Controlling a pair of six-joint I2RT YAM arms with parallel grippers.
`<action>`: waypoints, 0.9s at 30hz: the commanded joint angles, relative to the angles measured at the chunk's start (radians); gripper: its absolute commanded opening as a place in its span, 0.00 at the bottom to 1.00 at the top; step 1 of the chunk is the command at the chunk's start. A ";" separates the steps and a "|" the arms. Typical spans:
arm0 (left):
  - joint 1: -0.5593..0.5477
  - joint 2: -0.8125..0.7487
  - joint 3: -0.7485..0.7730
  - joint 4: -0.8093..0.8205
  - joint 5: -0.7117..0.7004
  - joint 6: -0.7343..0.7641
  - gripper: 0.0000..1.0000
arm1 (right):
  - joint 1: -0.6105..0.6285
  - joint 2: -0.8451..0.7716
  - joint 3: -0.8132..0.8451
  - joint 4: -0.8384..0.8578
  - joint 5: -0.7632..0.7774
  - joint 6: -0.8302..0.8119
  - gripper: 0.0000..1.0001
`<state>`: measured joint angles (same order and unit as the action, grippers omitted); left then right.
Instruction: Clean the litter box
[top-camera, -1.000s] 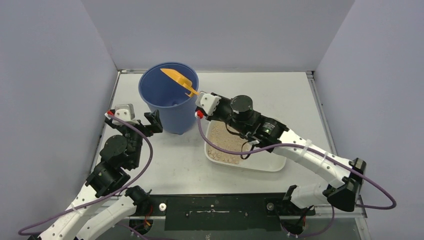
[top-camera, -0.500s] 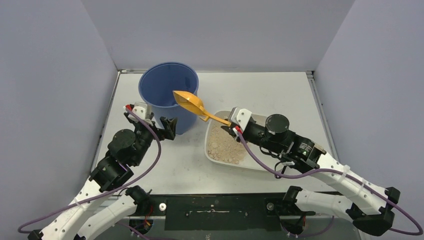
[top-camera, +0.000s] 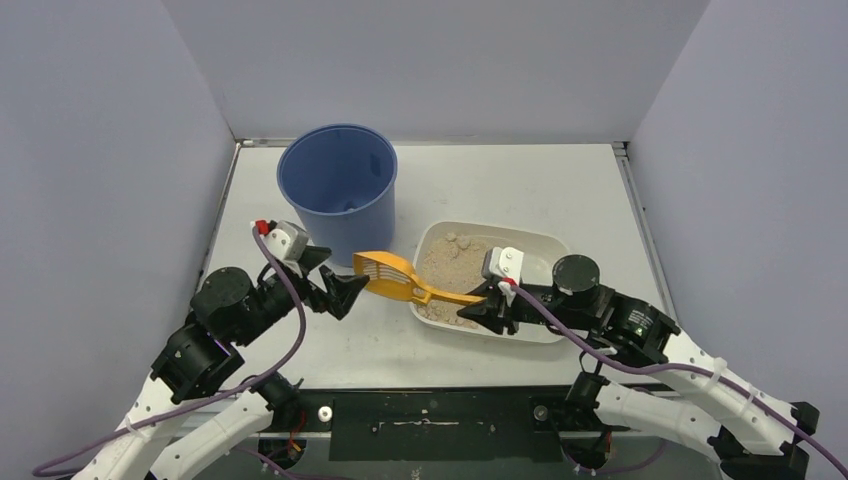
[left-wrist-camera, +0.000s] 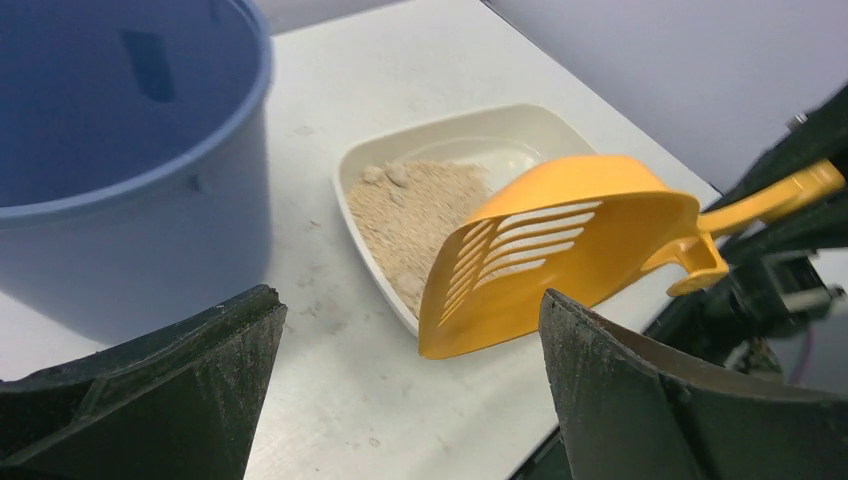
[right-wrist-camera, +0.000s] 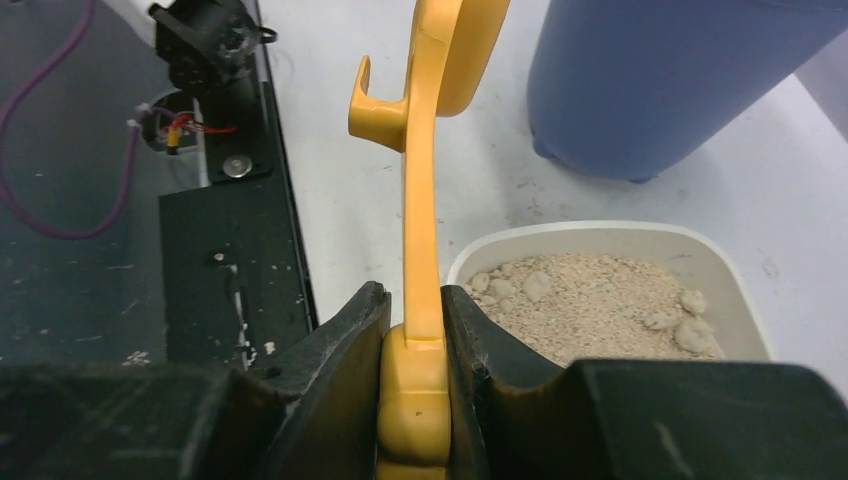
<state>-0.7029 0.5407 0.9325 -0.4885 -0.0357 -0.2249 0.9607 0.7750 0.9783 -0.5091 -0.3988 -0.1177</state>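
On a pale, smooth table (top-camera: 560, 190), a tall, round, blue plastic bucket (top-camera: 338, 190) stands at the far left. The litter box (top-camera: 545, 240), a shallow white tray with rounded corners, lies just to its right in front of the right arm. Tan, sandy granules are heaped towards the tray's left side.

Between the two hangs a yellow plastic scoop (top-camera: 385, 272), its slotted head empty and tipped on edge over bare table. The right gripper (top-camera: 487, 303) is clamped tight on the scoop's thin handle. The left gripper (top-camera: 335, 280) gapes wide and holds nothing, and the scoop head sits just beyond its dark fingers.

A few pale clumps (top-camera: 458, 240) lie at the tray's far end, so the sifting looks unfinished. The next move likely calls for bringing the scoop's head into the open left gripper before sliding the scoop low under those lumps, then keeping it level on the way to the bucket. A handover to the waiting left jaws looks likely.
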 joint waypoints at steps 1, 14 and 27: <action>0.007 0.021 0.049 -0.074 0.247 -0.005 0.97 | -0.008 -0.055 -0.014 0.015 -0.136 0.083 0.00; 0.007 -0.035 -0.005 0.014 0.537 -0.125 0.82 | -0.008 -0.127 -0.044 0.013 -0.264 0.170 0.00; 0.007 -0.048 -0.055 0.108 0.593 -0.180 0.40 | -0.008 -0.132 -0.051 0.054 -0.306 0.236 0.00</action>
<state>-0.7025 0.5053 0.8898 -0.4858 0.5194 -0.3767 0.9607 0.6502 0.9245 -0.5198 -0.6735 0.0944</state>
